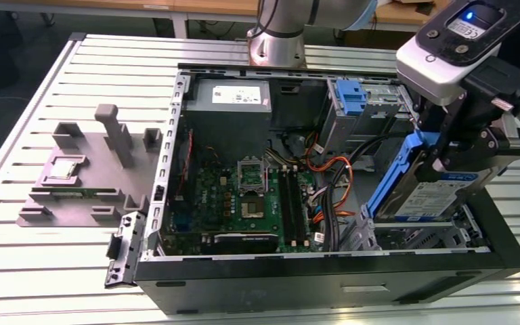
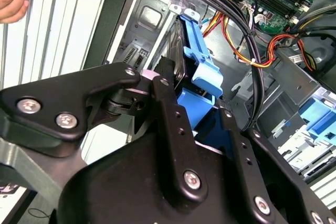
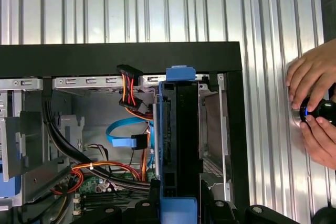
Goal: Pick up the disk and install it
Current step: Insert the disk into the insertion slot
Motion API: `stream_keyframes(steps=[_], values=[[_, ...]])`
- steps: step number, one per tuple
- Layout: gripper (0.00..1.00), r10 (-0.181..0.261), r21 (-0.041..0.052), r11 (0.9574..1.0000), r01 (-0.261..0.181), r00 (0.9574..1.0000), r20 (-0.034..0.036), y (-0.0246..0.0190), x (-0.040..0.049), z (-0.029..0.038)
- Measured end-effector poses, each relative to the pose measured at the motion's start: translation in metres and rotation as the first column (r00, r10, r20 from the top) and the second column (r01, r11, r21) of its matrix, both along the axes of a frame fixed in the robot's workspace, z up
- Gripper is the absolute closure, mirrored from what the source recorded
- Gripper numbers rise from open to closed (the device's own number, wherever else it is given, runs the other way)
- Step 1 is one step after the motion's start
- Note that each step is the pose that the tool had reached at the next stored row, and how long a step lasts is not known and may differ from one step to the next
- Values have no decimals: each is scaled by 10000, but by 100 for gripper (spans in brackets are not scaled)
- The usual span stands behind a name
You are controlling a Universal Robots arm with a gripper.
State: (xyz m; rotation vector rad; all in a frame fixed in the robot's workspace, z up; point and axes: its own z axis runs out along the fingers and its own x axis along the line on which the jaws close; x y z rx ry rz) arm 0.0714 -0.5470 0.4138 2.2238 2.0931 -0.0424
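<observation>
Blue plastic frames the disk (image 1: pixel 430 196) that your gripper (image 1: pixel 451 159) clamps between its black fingers (image 3: pixel 153 195), one on each flat face. The drive stands on edge, label side toward the exterior view's right. It hangs inside the open computer case (image 1: pixel 332 269), at the corner on the exterior view's right, just above the metal drive bay (image 1: pixel 422 237) and partly down among its walls. Whether it touches the bay cannot be told.

In the first wrist view the disk appears edge-on, a dark slab capped by its blue caddy tab (image 3: pixel 180 73), close beside the case's black wall. Orange cables (image 1: pixel 334 177) and a black cable bundle (image 3: pixel 79 156) run near the bay, between it and the green motherboard (image 1: pixel 242 196). The case lies on a slatted aluminium table (image 1: pixel 61 271), close beside a grey fixture (image 1: pixel 89 176) on the exterior view's left. A person's hands (image 3: pixel 315 108) rest on the table beside the case, wrapped around a small dark device with a blue light.

Judge the drive as stiff, dense for its size and sensitive to knocks. Its metal faces likely run slick, while the thin caddy frame probably flexes. Your hold across the broad faces, with the caddy's edges left free, looks the sound one.
</observation>
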Motion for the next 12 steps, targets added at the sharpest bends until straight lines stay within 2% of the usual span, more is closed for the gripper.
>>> stream_keyframes(steps=[12], values=[[63, 0, 0, 10000, 0, 10000, 0, -7, 0, -93]])
